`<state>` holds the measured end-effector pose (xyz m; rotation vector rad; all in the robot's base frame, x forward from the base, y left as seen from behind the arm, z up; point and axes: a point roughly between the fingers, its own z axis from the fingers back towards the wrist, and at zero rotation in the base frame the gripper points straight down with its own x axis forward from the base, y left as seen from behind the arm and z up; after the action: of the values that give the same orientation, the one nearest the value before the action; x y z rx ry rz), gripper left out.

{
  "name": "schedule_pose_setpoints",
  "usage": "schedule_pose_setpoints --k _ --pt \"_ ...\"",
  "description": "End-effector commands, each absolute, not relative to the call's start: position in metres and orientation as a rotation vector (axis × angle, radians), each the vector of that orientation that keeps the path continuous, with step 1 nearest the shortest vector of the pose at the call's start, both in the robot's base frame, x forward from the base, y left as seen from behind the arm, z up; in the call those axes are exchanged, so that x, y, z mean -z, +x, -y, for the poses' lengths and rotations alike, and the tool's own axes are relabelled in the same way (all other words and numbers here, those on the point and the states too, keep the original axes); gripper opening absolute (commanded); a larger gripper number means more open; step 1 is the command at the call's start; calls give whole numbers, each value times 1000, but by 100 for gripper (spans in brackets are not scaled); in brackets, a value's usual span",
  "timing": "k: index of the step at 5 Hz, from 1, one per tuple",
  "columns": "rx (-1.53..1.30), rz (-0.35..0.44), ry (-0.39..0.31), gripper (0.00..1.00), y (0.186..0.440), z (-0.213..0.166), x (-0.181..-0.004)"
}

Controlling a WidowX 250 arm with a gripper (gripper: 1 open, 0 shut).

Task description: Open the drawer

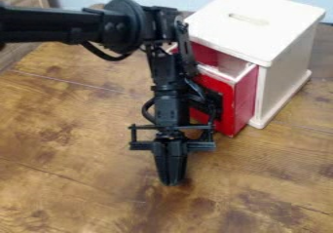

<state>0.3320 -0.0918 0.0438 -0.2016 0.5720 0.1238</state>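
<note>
Red drawer (232, 98) partly out — gripper (172, 171) closed, empty, on table (65, 130).

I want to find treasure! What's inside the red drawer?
The red drawer sticks partly out of the white cabinet. Only a strip of its pinkish inner wall shows, with nothing on it. The black robot arm covers the front, so the rest stays hidden.

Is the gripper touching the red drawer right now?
No. In the camera view the shut gripper points at the floor in front of the drawer, and the arm hides the handle area.
</note>
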Motion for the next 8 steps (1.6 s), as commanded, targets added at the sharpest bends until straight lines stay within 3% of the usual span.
schedule_pose_setpoints --k 1,8 --pt "-130 -474 -251 0 338 89 -80" --pt "-103 -492 -315 0 311 118 -78"
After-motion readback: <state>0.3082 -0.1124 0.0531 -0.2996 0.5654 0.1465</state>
